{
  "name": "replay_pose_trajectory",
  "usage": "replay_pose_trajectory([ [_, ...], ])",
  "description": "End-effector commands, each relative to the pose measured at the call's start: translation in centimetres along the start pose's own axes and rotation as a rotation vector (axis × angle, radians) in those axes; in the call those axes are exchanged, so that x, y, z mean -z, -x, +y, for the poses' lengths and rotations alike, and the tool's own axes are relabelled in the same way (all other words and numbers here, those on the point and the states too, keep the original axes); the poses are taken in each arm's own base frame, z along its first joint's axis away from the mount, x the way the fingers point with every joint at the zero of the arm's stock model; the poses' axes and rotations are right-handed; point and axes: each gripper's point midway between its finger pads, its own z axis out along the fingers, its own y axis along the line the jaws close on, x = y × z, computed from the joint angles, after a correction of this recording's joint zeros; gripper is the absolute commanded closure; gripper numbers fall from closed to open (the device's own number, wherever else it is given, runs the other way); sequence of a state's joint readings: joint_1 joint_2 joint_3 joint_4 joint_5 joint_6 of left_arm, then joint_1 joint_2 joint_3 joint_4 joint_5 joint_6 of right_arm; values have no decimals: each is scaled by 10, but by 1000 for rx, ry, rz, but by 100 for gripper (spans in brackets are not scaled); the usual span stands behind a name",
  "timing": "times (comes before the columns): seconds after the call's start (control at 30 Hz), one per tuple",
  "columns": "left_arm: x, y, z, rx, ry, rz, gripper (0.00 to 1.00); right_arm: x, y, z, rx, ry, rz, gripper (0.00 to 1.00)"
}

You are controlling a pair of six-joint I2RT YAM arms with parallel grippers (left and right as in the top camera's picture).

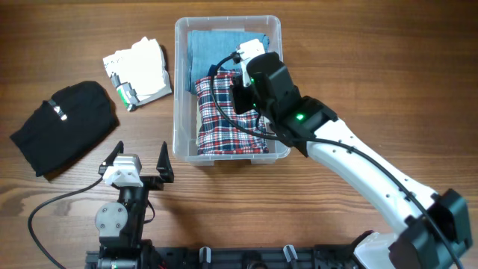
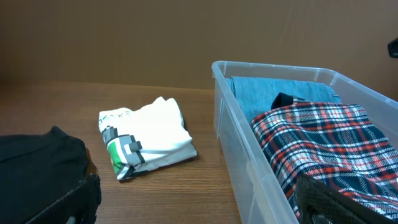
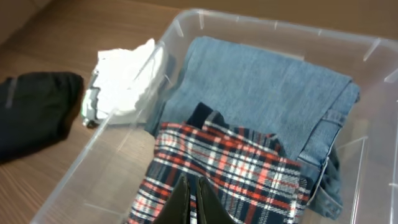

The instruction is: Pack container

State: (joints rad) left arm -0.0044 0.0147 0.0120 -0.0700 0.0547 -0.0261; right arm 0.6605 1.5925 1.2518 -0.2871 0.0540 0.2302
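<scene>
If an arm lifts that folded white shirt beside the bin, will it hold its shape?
Probably not: the white shirt is soft folded cloth, so it would likely droop and unfold. It looks light. Pushed on the wooden table, it may bunch rather than slide.

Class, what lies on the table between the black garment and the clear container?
A folded white T-shirt lies between the black garment and the container, clearest in the left wrist view.

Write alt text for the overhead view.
A clear bin holds folded jeans and a plaid shirt, the right end effector shut over the shirt. Left of it lie a white T-shirt and a black garment; the left end effector is open.
</scene>
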Motion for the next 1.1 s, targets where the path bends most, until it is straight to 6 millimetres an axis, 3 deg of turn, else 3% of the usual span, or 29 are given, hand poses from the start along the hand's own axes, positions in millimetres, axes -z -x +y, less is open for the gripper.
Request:
replay_pose_trajectory([
  [0.0,0,-4,-3,-19,-19,9,0,-36,-29,-9,0,-43,75,96],
  [0.37,0,-4,-3,-19,-19,9,0,-126,-113,-41,7,-149,224,96],
  [0.47,0,-4,-3,-19,-19,9,0,-130,-120,-42,9,-152,239,96],
  [0.53,0,-4,-3,-19,-19,9,0,-125,-110,-39,8,-146,216,96],
  [0.7,0,-4,-3,-19,-19,9,0,-84,-52,-28,-1,-117,92,96],
  [0.8,0,-4,-3,-19,-19,9,0,-43,-16,-22,-10,-99,14,96],
  [0.9,0,-4,-3,-19,-19,9,0,1,3,-20,-14,-95,-15,96],
  [0.97,0,-4,-3,-19,-19,9,0,29,11,-27,-17,-131,-34,96],
  [1.07,0,-4,-3,-19,-19,9,0,76,24,-56,-34,-257,-81,95],
])
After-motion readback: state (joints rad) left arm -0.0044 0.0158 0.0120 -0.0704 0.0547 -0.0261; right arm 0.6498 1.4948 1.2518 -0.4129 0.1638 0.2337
